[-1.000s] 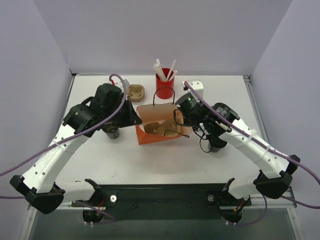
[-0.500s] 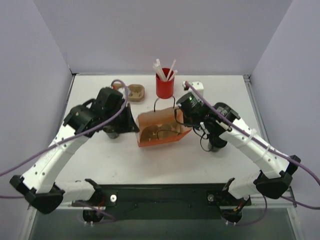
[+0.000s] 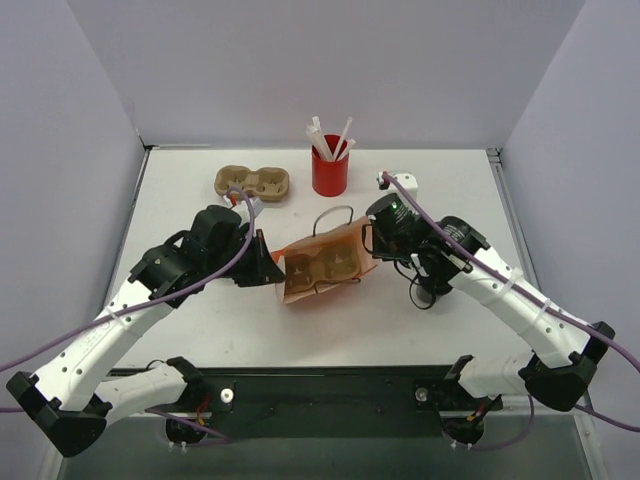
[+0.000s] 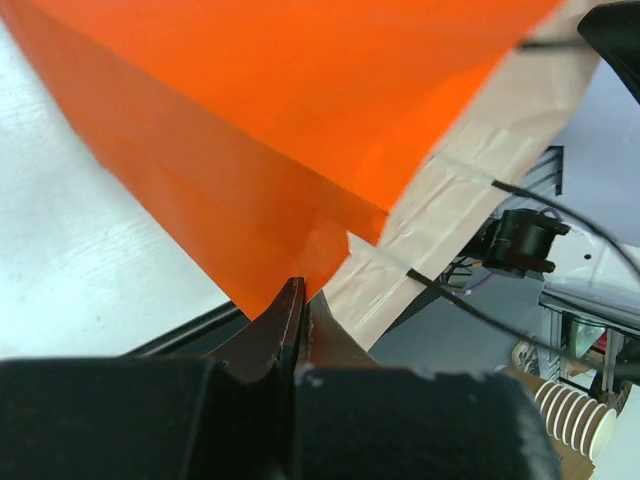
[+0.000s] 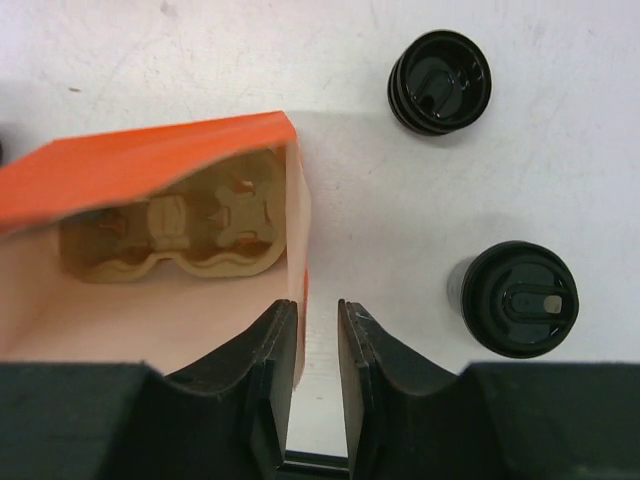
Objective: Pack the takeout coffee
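The orange paper bag (image 3: 350, 245) lies tilted mid-table with its mouth open upward. A tan cup carrier (image 3: 322, 266) sits inside it and also shows in the right wrist view (image 5: 180, 225). My left gripper (image 3: 272, 265) is shut on the bag's left edge (image 4: 280, 120). My right gripper (image 5: 318, 310) is at the bag's right edge (image 5: 150, 155). Its jaws stand a narrow gap apart, with the paper wall against the left finger. A dark-lidded coffee cup and a stack of black lids stand on the table right of the bag. In the top view my arms mostly hide them.
A second tan two-hole carrier (image 3: 252, 182) lies at the back left. A red cup of white straws (image 3: 330, 175) stands at the back centre, just behind the bag. A small white object (image 3: 405, 182) sits at the back right. Walls enclose three sides of the table.
My left arm pulled back toward the near edge with the bag's edge, and the bag tipped lower and shifted nearer. The back-left carrier is uncovered. The right gripper followed slightly downward.
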